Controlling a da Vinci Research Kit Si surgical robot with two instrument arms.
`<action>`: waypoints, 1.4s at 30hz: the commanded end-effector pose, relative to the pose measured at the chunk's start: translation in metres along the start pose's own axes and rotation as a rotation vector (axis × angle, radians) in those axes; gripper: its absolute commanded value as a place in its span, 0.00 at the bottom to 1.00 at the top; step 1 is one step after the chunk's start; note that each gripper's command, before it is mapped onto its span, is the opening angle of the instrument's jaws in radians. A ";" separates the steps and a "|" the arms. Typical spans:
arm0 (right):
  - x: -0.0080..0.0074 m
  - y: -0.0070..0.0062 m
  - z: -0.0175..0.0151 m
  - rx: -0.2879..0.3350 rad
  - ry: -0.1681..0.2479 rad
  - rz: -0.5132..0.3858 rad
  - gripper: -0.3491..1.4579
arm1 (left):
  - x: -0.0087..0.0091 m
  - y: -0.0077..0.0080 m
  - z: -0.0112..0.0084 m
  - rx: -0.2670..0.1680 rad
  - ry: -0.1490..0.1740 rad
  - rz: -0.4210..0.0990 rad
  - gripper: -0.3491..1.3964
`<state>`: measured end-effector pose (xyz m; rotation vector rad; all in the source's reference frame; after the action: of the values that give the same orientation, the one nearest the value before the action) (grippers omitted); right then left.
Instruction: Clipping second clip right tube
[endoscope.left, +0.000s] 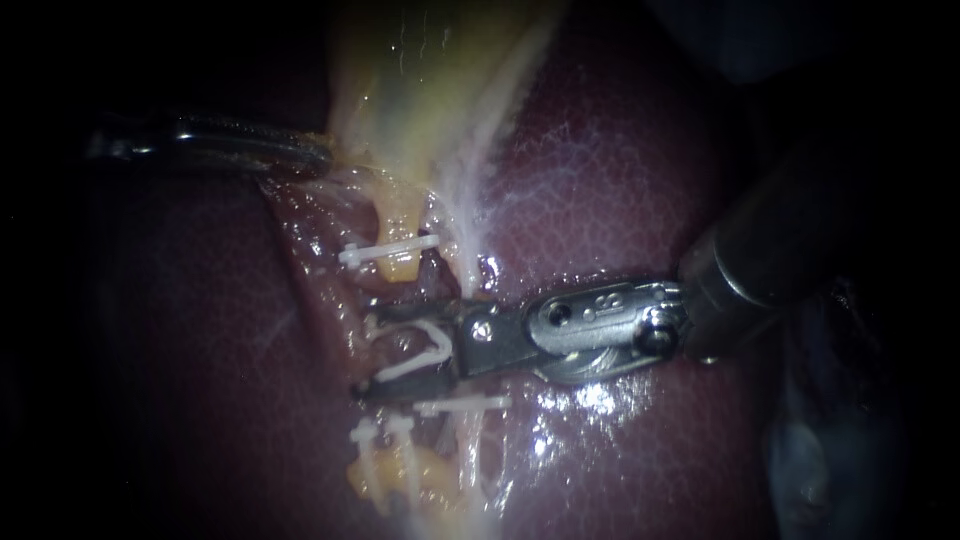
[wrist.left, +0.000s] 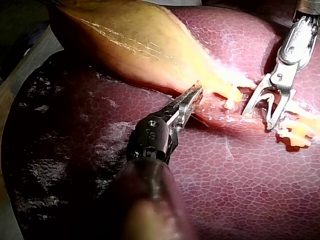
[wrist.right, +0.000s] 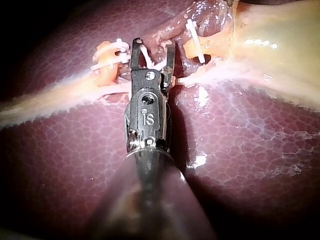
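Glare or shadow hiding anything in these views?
Endoscope view: edges dark, left instrument half in shadow; wet glare on the liver beside the right instrument. Left wrist view: evenly lit, gallbladder unshadowed. Right wrist view: that instrument shadows the liver alongside; clip between its jaws visible.

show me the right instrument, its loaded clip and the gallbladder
right instrument (endoscope.left: 365, 355), endoscope view, between its jaw tips
loaded clip (endoscope.left: 412, 367), endoscope view, its white leg
gallbladder (wrist.left: 135, 45), left wrist view, its yellow body

The left instrument (endoscope.left: 322, 154) and right instrument (endoscope.left: 366, 357) have silvery steel tips, round pins, dark shafts.
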<state>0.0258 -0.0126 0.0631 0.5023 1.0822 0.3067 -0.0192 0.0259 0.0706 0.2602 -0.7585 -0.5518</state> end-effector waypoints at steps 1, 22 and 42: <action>0.0000 0.0000 0.0000 0.000 0.000 0.000 0.35 | 0.0000 0.0000 0.0000 0.000 0.000 0.000 0.00; 0.0008 -0.0010 -0.0029 0.015 0.012 0.016 0.47 | 0.0000 0.0000 0.0000 0.000 0.000 0.000 0.00; 0.0017 -0.0012 -0.0126 0.024 0.023 0.273 0.46 | 0.0001 0.0000 0.0000 0.000 0.000 0.001 0.00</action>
<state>0.0150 -0.0098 0.0564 0.6805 1.0368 0.5628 -0.0191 0.0259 0.0705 0.2601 -0.7586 -0.5510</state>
